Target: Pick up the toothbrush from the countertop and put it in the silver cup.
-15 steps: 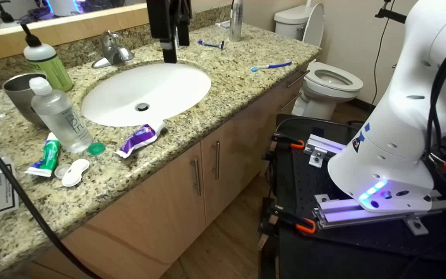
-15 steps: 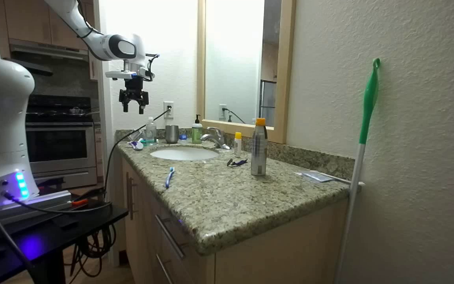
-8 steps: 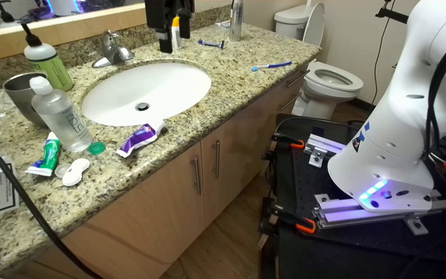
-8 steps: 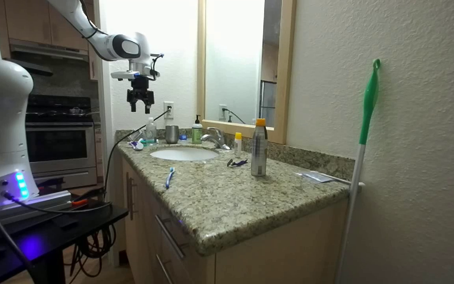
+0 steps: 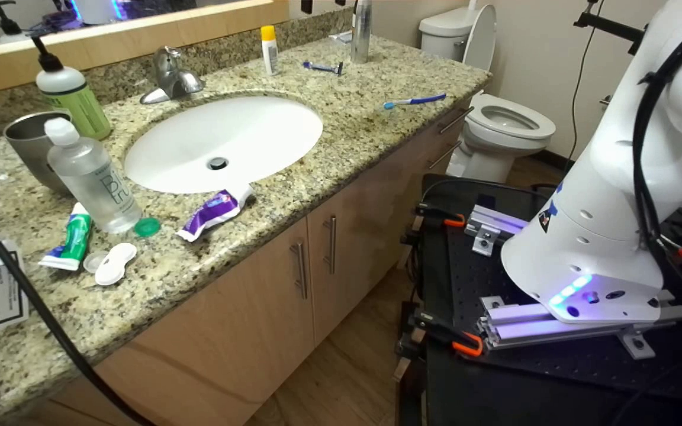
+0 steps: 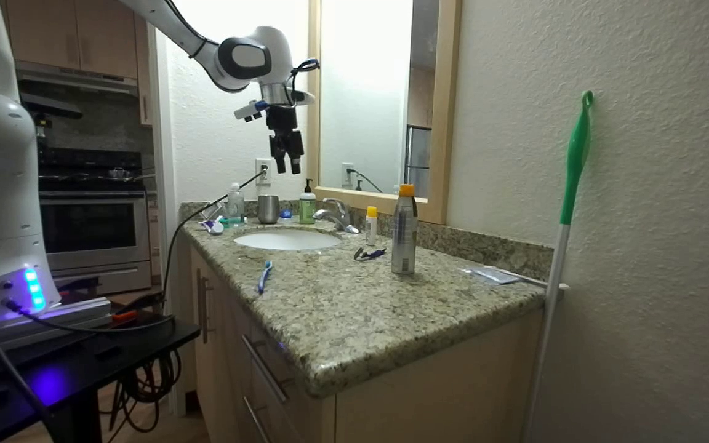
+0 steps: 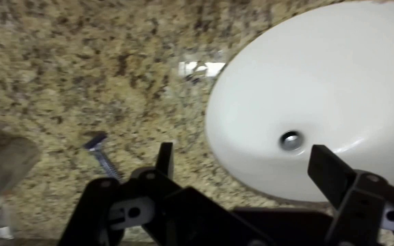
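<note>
One Panda arm [image 6: 247,56]: stretched rightward in an exterior view.
Robotiq gripper [image 6: 288,167]: pointed down, spread wide.
Blue toothbrush [image 6: 264,278]: lay on countertop [image 6: 330,307], left.

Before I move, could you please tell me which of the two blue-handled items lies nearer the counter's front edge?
The light-blue-tipped toothbrush lies close to it; the razor lies farther back, near the yellow-capped bottle.

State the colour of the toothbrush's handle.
The toothbrush handle is mostly deep blue, clearest in an exterior view.
</note>
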`<action>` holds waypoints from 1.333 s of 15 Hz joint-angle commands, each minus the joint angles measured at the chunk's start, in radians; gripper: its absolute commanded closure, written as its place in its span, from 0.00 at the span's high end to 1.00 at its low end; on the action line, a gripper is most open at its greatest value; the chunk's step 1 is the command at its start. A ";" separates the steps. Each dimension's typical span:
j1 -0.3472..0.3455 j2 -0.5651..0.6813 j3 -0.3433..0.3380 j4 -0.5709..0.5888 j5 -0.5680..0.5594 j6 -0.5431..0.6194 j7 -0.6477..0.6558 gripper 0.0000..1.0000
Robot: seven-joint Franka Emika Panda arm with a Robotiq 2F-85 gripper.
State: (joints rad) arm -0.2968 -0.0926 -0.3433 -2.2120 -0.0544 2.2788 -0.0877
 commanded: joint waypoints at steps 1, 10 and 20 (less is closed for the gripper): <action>-0.019 0.041 -0.007 0.193 0.032 -0.209 -0.018 1.00; -0.093 0.152 -0.079 0.250 -0.169 -0.194 -0.186 1.00; -0.241 0.239 -0.132 0.211 -0.055 -0.199 -0.784 1.00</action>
State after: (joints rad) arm -0.5300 0.1463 -0.4846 -2.0046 -0.1079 2.0831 -0.8760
